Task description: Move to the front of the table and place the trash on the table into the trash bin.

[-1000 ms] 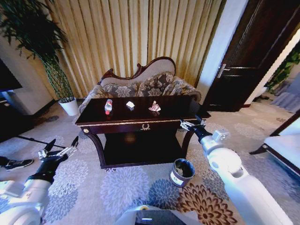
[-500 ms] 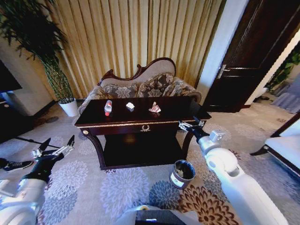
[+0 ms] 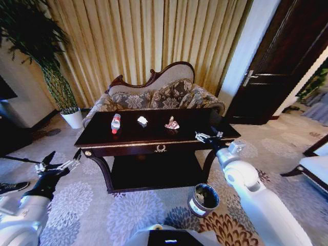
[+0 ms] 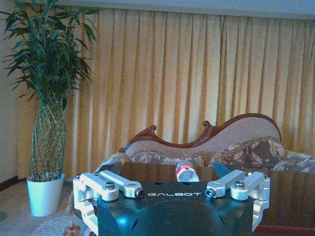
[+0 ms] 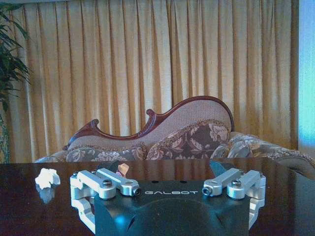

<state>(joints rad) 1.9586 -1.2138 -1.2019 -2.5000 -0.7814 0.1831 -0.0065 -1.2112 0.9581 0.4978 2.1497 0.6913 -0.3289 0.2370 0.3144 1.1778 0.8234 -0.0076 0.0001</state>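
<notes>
The dark-brown table (image 3: 133, 141) with gold trim stands straight ahead. On its top lie a clear bottle (image 3: 116, 123) with a red label, a crumpled white paper (image 3: 142, 121) and a pinkish wrapper (image 3: 171, 123). The trash bin (image 3: 203, 200) sits on the carpet by the table's right front leg. My right gripper (image 3: 207, 136) hovers open at the table's right front corner, above tabletop height. Out to the left of the table, my left gripper (image 3: 56, 165) is open and raised. The left wrist view has the bottle (image 4: 186, 172) beyond the fingers; the right wrist view has the paper (image 5: 47, 178) and wrapper (image 5: 123, 169).
A floral sofa (image 3: 154, 97) stands right behind the table, with curtains behind it. A plant in a white pot (image 3: 74, 118) is at the back left and a dark door (image 3: 277, 66) at the right. A shoe (image 3: 9, 187) lies at the left edge. Patterned carpet covers the floor.
The whole head view has shifted and the table now looks nearer and larger. My left arm stayed nearly still. The right gripper kept its place by the table corner.
</notes>
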